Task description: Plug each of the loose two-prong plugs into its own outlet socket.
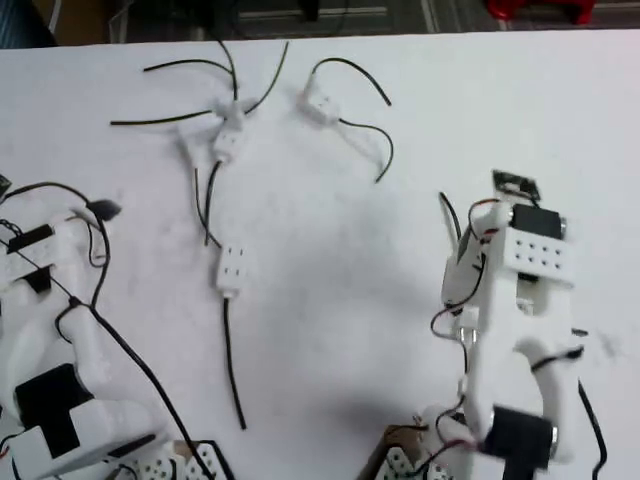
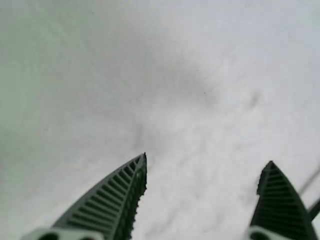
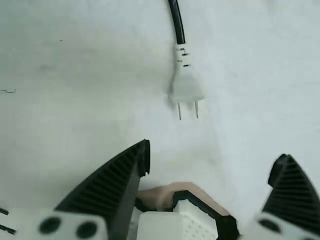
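Right pincer [image 3: 215,150] gapes wide, empty, near a loose plug [image 3: 186,87]; left pincer [image 2: 207,159] likewise, over the table [image 2: 100,75].

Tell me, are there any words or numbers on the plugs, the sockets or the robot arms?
None can be read.
The plug bears only small dark marks on its neck, not letters.
The socket block looks plain white.
The dark tag on an arm is too blurred to read.

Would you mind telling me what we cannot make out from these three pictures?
High view: whether anything is plugged into the far sockets; too small and blurred.
Right wrist view: where the plug's cable leads; the edge cuts it off.
Left wrist view: what the dark line is; cut off at the edge.
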Tool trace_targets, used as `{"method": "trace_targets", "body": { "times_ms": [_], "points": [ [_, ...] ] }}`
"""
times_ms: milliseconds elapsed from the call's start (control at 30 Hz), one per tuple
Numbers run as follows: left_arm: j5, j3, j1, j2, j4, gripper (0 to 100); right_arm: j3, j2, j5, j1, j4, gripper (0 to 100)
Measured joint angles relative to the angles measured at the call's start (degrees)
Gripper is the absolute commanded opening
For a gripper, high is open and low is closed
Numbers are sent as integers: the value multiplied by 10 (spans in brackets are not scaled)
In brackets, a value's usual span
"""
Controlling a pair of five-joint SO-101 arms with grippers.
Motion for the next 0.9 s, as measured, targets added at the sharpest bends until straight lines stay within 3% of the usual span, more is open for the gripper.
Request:
{"method": "trace_targets", "body": {
  "times_ms": [267,367,600,900],
  "points": [
    [0,0,1,0,0,343,0,191,4,-4,-94,368],
    [0,0,1,0,0,343,0,246,4,-4,-108,307],
    [0,0,0,0,0,343,-35,267,111,2,-104,26],
    [0,0,0,0,0,343,-57,270,214,0,-105,18]
  ]
}}
